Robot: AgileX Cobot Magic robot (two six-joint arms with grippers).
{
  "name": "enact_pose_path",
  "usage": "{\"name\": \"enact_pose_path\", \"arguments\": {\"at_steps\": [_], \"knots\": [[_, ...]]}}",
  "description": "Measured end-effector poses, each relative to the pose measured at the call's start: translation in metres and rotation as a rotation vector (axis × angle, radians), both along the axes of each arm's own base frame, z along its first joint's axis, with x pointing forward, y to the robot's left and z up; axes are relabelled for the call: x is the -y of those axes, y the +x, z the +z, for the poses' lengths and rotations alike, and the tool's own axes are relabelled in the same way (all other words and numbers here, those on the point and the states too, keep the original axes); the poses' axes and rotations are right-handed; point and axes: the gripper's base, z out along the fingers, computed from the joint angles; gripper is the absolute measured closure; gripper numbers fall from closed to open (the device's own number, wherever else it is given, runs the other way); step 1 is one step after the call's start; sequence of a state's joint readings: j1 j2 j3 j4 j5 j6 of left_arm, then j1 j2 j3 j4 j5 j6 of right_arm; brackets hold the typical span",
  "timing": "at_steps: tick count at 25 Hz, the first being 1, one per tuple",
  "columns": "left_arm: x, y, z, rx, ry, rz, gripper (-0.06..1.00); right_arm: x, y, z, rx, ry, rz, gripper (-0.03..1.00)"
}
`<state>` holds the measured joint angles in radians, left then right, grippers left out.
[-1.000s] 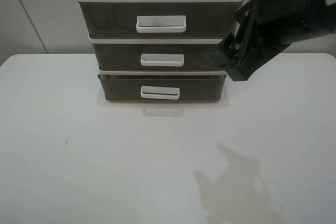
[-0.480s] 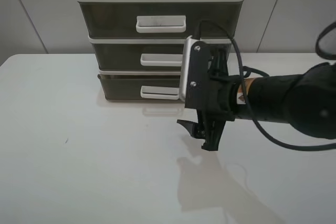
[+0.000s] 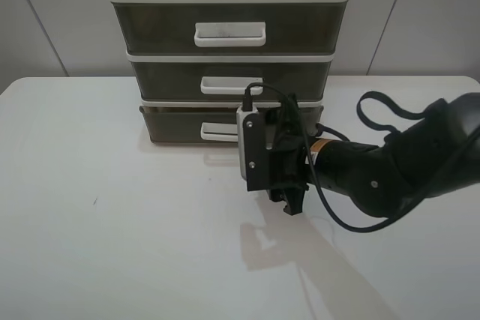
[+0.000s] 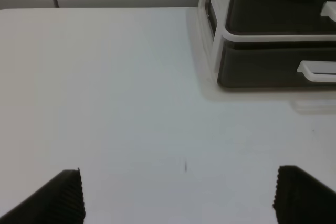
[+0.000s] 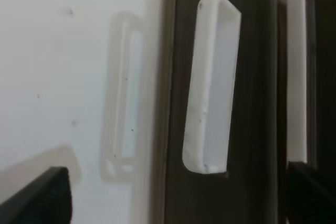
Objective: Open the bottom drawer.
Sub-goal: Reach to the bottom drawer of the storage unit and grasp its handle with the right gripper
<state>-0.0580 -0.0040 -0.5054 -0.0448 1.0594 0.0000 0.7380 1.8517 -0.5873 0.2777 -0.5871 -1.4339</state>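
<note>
Here, the bottom drawer (image 3: 180, 129) is sitting lowest in the 3-drawer stack (image 3: 229, 50), long axis running sideways, handle (image 5: 210, 85) facing forward, contents hidden. The right gripper (image 3: 291, 204), hovering before it, and the left gripper (image 4: 178, 198) are gaping open.

Left gripper (image 4: 178, 198): dark ribbed fingertips (image 4: 65, 196) are being held wide apart over the white table (image 4: 105, 87). Bottom drawer (image 4: 262, 69): its white handle (image 4: 317, 71) is being shown partly cut off, well apart from the fingertips.
</note>
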Motion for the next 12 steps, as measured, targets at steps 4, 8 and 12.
{"name": "enact_pose_path", "arguments": {"at_steps": [4,8,12], "knots": [[0.000,0.000,0.000,0.000,0.000,0.000,0.20,-0.011,0.007,-0.010,0.031,-0.027,-0.015,0.17],[0.000,0.000,0.000,0.000,0.000,0.000,0.20,-0.018,0.016,-0.021,0.030,-0.087,-0.001,0.17],[0.000,0.000,0.000,0.000,0.000,0.000,0.20,-0.024,0.022,-0.024,0.020,-0.101,0.009,0.17]]}}
